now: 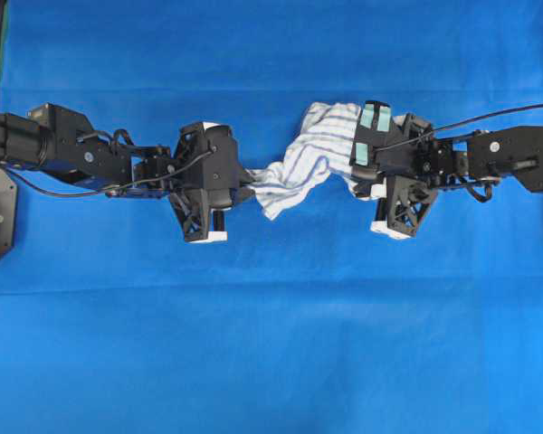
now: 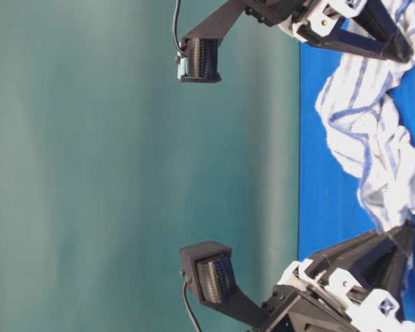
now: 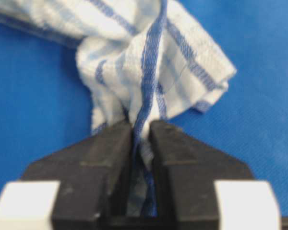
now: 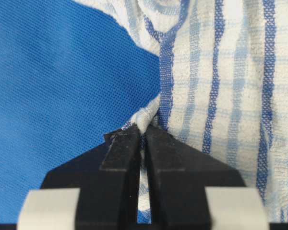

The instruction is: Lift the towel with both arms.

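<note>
Between the two arms, at the centre of the blue sheet, the towel lies rumpled, white with blue and grey stripes, its ends at nine and three o'clock. The left gripper and right gripper are each pinched on a thin fold. A fold could be pulled free if the arms are raised unevenly.

Towel: on the counter, centre, between both hands (bunched)
Left hand: at towel's left end
Right hand: at towel's right end
</note>
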You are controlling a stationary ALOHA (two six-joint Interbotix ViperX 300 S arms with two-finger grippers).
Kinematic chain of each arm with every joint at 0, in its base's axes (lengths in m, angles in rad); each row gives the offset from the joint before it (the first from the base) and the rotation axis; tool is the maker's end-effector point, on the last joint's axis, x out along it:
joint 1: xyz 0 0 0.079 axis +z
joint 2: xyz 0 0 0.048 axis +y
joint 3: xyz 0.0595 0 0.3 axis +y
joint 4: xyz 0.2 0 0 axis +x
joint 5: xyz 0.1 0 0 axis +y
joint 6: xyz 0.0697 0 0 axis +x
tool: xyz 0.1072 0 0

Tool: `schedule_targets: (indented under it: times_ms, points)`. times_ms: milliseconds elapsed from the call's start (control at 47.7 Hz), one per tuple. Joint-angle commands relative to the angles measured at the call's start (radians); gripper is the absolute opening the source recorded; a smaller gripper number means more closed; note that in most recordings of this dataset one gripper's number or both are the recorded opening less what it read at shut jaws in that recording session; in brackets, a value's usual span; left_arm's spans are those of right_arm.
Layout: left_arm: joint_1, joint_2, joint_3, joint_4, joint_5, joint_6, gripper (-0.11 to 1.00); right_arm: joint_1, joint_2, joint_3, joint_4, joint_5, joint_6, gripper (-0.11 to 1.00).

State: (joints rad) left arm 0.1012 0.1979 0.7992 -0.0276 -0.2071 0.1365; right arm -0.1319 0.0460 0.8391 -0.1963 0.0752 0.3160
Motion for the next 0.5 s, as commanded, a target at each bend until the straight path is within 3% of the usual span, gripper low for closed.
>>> schedule_targets:
  times_ms: [0, 252, 482]
  points:
    - [0.008, -0.018, -0.011, 0.0, 0.008, -0.002, 0.05, 0.0, -0.014, -0.003, 0.0, 0.002, -0.002, 0.02]
    - [0.015, -0.061, -0.006, 0.0, 0.037, 0.0, 0.05, 0.0, -0.04, -0.009, 0.0, 0.008, 0.0, 0.02]
    - [0.026, -0.222, -0.009, 0.0, 0.215, 0.011, 0.05, 0.0, -0.196, -0.043, -0.002, 0.104, -0.005, 0.02]
